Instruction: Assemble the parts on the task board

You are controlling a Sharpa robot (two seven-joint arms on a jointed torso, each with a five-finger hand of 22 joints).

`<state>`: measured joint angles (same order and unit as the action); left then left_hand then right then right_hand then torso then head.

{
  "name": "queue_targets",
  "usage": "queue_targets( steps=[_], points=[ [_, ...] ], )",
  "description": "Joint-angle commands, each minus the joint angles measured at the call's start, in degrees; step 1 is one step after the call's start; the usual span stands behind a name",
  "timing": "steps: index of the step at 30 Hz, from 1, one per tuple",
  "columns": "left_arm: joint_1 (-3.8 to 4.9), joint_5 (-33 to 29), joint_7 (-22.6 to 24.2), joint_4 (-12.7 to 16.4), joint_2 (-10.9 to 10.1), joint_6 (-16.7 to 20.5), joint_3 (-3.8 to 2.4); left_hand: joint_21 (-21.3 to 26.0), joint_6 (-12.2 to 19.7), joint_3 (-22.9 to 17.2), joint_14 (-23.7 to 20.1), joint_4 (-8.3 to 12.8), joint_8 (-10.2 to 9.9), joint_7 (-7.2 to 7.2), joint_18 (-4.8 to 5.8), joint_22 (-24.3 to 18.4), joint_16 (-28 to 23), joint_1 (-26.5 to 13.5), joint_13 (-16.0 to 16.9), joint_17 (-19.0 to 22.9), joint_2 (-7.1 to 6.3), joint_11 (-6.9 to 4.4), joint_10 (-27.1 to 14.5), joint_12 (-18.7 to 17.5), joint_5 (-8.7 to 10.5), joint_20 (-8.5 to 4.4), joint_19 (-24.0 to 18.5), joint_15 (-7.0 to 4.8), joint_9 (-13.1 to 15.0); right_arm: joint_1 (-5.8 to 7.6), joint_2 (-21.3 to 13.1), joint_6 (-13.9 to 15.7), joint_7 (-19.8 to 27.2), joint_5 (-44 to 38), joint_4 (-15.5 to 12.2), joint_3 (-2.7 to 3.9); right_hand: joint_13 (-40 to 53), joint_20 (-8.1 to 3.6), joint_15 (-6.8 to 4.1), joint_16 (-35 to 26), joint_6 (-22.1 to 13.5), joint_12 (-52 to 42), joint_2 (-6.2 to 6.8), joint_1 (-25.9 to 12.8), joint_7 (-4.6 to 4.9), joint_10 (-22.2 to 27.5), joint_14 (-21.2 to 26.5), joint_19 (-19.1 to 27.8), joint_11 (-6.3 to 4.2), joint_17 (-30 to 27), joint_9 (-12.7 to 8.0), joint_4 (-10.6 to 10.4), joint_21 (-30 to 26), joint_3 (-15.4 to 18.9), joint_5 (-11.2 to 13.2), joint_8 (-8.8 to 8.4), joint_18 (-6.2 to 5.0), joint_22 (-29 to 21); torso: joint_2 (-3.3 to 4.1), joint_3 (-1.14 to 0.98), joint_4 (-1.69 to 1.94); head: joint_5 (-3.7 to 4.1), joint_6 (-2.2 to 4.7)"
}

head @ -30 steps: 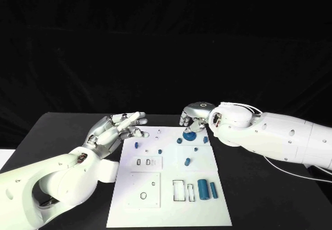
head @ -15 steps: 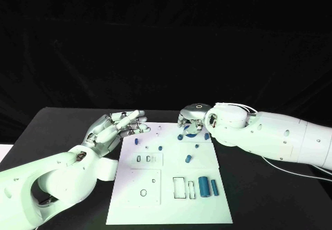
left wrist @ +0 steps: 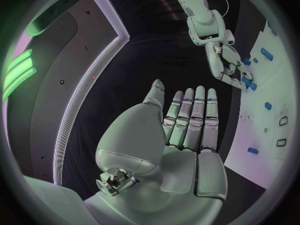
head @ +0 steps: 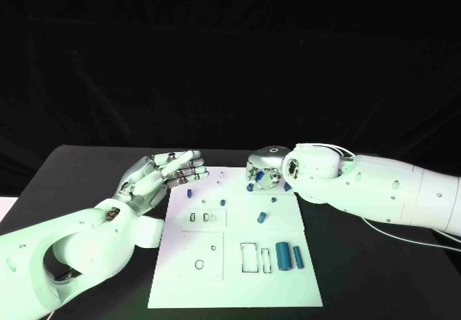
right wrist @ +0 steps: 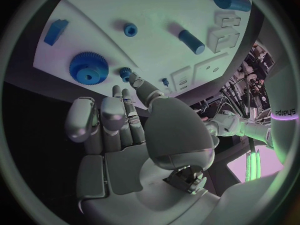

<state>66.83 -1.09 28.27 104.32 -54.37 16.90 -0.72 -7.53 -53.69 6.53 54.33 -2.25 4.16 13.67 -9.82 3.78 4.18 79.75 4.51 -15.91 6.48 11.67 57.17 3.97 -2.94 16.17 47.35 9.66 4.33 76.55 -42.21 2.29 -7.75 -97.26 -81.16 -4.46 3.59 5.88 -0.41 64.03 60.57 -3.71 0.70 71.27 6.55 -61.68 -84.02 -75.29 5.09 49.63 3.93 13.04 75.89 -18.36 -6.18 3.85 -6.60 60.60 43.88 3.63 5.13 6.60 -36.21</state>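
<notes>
The white task board (head: pixel 240 290) lies in the middle of the black table. My right hand (head: pixel 266 168) hovers over its far edge, fingers pointing down at a large blue gear (right wrist: pixel 87 71) and a small blue gear (right wrist: pixel 125 74); it holds nothing. The fingertips (right wrist: pixel 116 91) lie close to the small gear, and contact cannot be told. My left hand (head: pixel 163 175) is raised beside the board's far left corner, flat and empty, fingers side by side. A thick blue cylinder (head: pixel 284 256) and a thinner one (head: pixel 298 257) lie near the board's front right.
Small blue pieces (head: pixel 261 217) are scattered over the board's far half, among them a short peg (right wrist: pixel 190 41) and a block (right wrist: pixel 55 31). Rectangular slots (head: pixel 248 259) are cut near the front. Bare black table (head: pixel 374 267) lies on both sides.
My left hand's fingers have drawn together from a spread pose. My right hand has settled closer over the gears, hiding more of the large one. The camera has shifted slightly.
</notes>
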Motion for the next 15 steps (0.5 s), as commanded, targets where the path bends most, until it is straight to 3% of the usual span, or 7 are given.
queue_targets(
  steps=[1,6,15],
  points=[
    [0.08,-0.14,0.41,0.09,0.21,-1.27,-0.06,-0.15,0.68,-0.08,-1.13,0.66,-0.33,0.76,-0.73,0.16,-0.64,0.12,-0.43,1.67,0.64,0.08,-1.19,-0.32,-0.27,-0.06,1.32,0.25,-0.02,-0.13,0.24,-1.67,-0.12,-0.9,0.02,0.01,-0.09,0.04,0.01,-0.59,-0.52,0.09,0.42,0.15,-0.1,0.57,-0.5,0.77,-0.07,-0.94,-0.05,-0.35,-0.12,-0.06,0.1,-0.32,0.73,-0.67,0.03,0.04,0.06,0.13,-0.03],
    [0.08,-0.14,0.19,0.12,0.3,-1.56,-0.06,-0.22,0.95,-0.15,-1.47,0.84,-0.34,0.8,-0.7,0.15,-0.65,0.11,-0.64,2.54,0.68,0.13,-1.74,-0.32,-0.27,-0.05,1.8,0.33,-0.05,-0.24,0.56,-1.39,-0.22,-0.94,0.36,0.01,-0.08,0.02,0.0,-0.65,-0.57,0.08,0.39,0.11,-0.13,0.68,-0.41,0.84,-0.09,-1.03,-0.05,-0.5,-0.14,-0.09,0.06,-0.31,0.72,-0.71,0.03,0.07,0.22,0.1,-0.17],
    [0.07,-0.14,-0.05,0.16,0.26,-1.75,-0.06,-0.12,0.74,-0.17,-1.16,0.8,-0.18,0.86,-0.7,0.09,-0.49,-0.07,-0.64,2.97,0.81,0.11,-1.55,-0.13,-0.28,-0.08,1.84,0.27,0.02,-0.43,1.12,-1.33,-0.25,-0.98,1.1,0.01,-0.04,0.02,0.06,-0.55,-0.3,-0.1,-0.28,0.25,-0.13,0.56,-0.3,0.91,-0.08,-1.01,0.04,-1.09,-0.03,-0.67,-0.26,-0.17,0.76,-0.53,0.09,0.07,0.12,-0.01,-0.36]
  ],
)
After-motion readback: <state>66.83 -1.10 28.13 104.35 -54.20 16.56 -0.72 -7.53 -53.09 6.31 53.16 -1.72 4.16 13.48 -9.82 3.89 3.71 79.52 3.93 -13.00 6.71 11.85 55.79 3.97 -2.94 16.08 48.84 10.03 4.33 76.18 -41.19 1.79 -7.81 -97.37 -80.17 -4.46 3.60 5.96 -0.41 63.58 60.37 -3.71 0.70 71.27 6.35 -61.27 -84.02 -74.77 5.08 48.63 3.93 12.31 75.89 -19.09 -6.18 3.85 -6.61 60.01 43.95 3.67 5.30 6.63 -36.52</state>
